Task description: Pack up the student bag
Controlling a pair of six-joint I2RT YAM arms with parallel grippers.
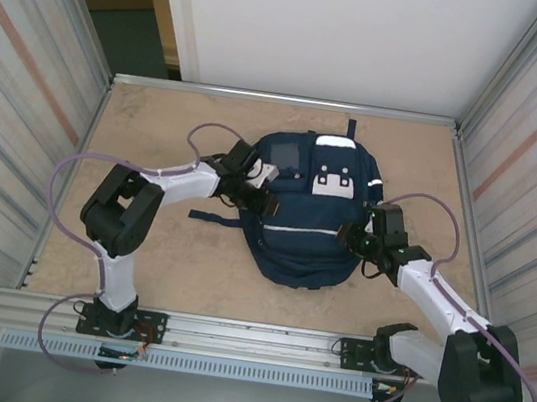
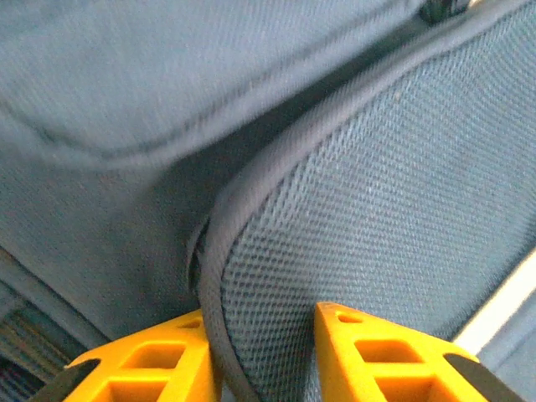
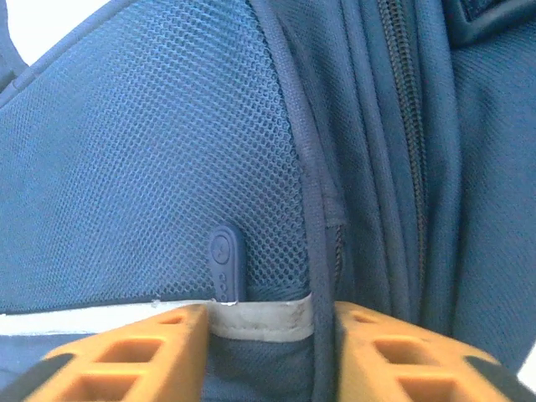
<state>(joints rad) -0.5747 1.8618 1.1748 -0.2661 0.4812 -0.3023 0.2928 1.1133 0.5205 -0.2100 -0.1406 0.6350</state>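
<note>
1. The large navy-blue fabric student bag (image 1: 303, 242), with white patches and thin reflective stripes, is lying flat in the middle of the sandy-coloured counter (image 1: 159, 124), between the two arms.
2. The left gripper (image 1: 252, 195) is pressing against the bag's left flank. In its wrist view the left gripper (image 2: 264, 322) is standing narrow, its orange fingers part open over a fold of the navy mesh side pocket (image 2: 377, 209) along the dark piped seam (image 2: 251, 184).
3. The right gripper (image 1: 352, 239) is meeting the opposite flank. Its wrist view shows the right gripper (image 3: 270, 311) likewise narrow, its fingers still apart over the mesh pocket's white stripe and the seam beside it.
4. The likely trouble: both grips would be sitting on thin, stretchy pocket edges, not on the bag's body. If the arms are then lifting or pulling apart, the mesh may be slipping out of the fingers, or stretching while the heavy bag is staying put.
5. The dark zip (image 3: 406, 126) beside the right grip is looking closed, so pulling the pockets alone may not be opening any compartment.
6. Uneven pulling could be twisting the bag across the counter.
</note>
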